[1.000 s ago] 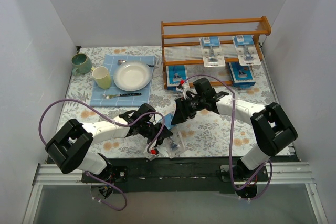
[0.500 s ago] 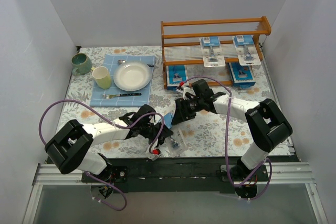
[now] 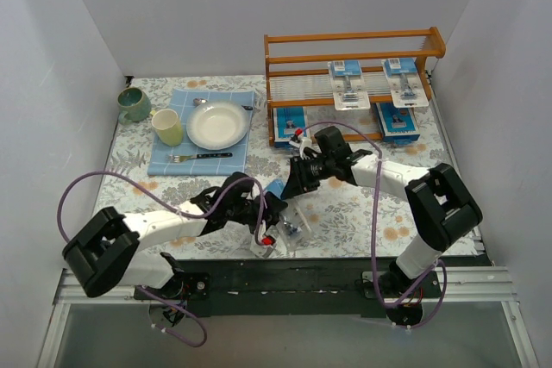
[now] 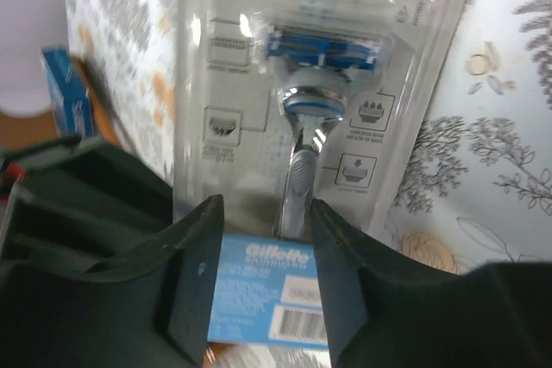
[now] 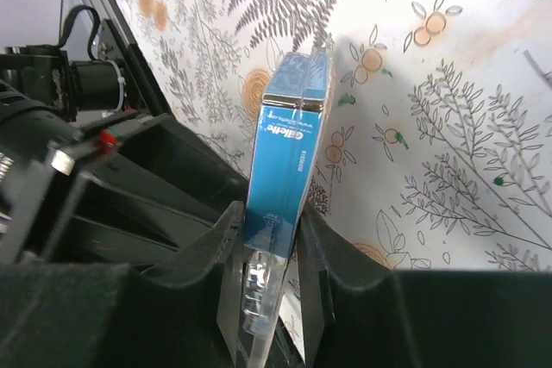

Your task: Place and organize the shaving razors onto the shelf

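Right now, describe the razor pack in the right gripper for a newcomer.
Find the wooden shelf at back right. In front of its left end, the right gripper pinches a razor pack. Unlike the other packs, lying flat, it is held on edge, blue side showing.

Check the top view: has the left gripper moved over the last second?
Yes. The left gripper has shifted a little farther up the view, judged against the left post of the shelf.

Shelf [image 3: 354, 38] back right, razor packs [image 3: 349, 84] on tiers; plate [image 3: 217, 124] left; loose pack [image 3: 274, 188] centre, before shelf.
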Action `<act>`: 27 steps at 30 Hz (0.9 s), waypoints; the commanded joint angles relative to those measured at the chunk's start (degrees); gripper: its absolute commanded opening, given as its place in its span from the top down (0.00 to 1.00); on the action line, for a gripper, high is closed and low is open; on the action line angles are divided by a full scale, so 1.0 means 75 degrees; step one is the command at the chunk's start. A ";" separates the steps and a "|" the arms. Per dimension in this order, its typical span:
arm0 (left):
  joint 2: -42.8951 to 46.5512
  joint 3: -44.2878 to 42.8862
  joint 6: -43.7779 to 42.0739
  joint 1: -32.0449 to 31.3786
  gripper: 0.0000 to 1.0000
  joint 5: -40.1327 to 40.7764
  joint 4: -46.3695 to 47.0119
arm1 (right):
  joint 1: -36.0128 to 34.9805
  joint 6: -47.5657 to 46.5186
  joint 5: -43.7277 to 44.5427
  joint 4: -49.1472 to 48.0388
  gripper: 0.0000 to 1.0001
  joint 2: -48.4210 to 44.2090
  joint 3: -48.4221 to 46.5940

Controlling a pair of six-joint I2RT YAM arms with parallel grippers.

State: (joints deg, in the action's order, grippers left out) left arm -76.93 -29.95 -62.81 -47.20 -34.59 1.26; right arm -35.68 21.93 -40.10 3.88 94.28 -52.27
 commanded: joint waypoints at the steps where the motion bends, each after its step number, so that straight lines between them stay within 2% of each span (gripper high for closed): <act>1: 0.1676 -0.0084 0.2790 0.0036 0.53 0.1048 0.0829 | 0.0257 -0.0487 0.0109 -0.0364 0.91 -0.0722 -0.0097; 3: 0.2494 -0.0282 0.4734 0.0047 0.42 0.1224 0.0572 | 0.0490 -0.0464 -0.0183 -0.0447 0.93 -0.0979 -0.0097; 5: 0.2861 -0.0505 0.6501 0.0047 0.37 0.1644 0.0478 | 0.0690 -0.0394 -0.0535 -0.0727 0.94 -0.1097 -0.0132; 6: 0.3013 -0.0726 0.7973 0.0070 0.36 0.1798 0.0257 | 0.0865 -0.0358 -0.0908 -0.0786 0.95 -0.1191 -0.0179; 8: 0.2991 -0.1032 0.9667 0.0141 0.34 0.2161 0.0045 | 0.1030 -0.0346 -0.1250 -0.0810 0.97 -0.1308 -0.0272; 9: 0.2922 -0.1219 1.0881 0.0303 0.33 0.2232 -0.0467 | 0.1193 -0.0335 -0.1576 -0.0764 0.98 -0.1355 -0.0412; 11: 0.2722 -0.1572 1.1908 0.0515 0.32 0.2209 -0.0648 | 0.1288 -0.0498 -0.1778 -0.0578 0.98 -0.1495 -0.0576; 13: 0.2512 -0.1642 1.3311 0.1065 0.32 0.1766 -0.0578 | 0.1382 -0.0790 -0.1896 -0.0285 0.99 -0.1590 -0.0903; 16: 0.2289 -0.1503 1.4696 0.1897 0.32 0.0666 0.0110 | 0.1488 -0.1317 -0.1942 0.0606 0.99 -0.1765 -0.1407; 18: 0.1996 -0.1444 1.4971 0.2283 0.31 -0.0131 0.0602 | 0.1628 -0.1552 -0.2071 0.1166 0.99 -0.1941 -0.1596; 19: 0.1891 -0.1420 1.5041 0.2344 0.30 -0.1028 0.0791 | 0.1698 -0.1739 -0.2095 0.1414 0.99 -0.1965 -0.1933; 20: 0.1762 -0.1304 1.5170 0.2402 0.30 -0.1338 0.1014 | 0.1769 -0.1787 -0.2095 0.1648 0.99 -0.2023 -0.2111; 21: 0.1726 -0.1222 1.5310 0.2438 0.30 -0.1585 0.1573 | 0.1955 -0.1881 -0.2118 0.2405 0.99 -0.2047 -0.2426; 22: 0.1679 -0.1232 1.5277 0.2438 0.31 -0.2283 0.1718 | 0.2073 -0.2056 -0.2153 0.2772 0.99 -0.2082 -0.2986; 26: 0.1036 -0.1268 1.6326 0.2426 0.36 -0.3400 0.2818 | 0.2554 -0.2082 -0.1897 0.3197 0.99 -0.2527 -0.3634; 27: 0.0756 -0.1221 1.6552 0.2368 0.37 -0.3462 0.3447 | 0.2554 -0.1976 -0.1768 0.3221 0.99 -0.2504 -0.3682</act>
State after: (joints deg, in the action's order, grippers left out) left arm -67.85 -39.70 51.13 -28.99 -48.01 13.28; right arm -18.28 8.05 -53.74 22.22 79.13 -74.70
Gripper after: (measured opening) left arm 0.651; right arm 0.326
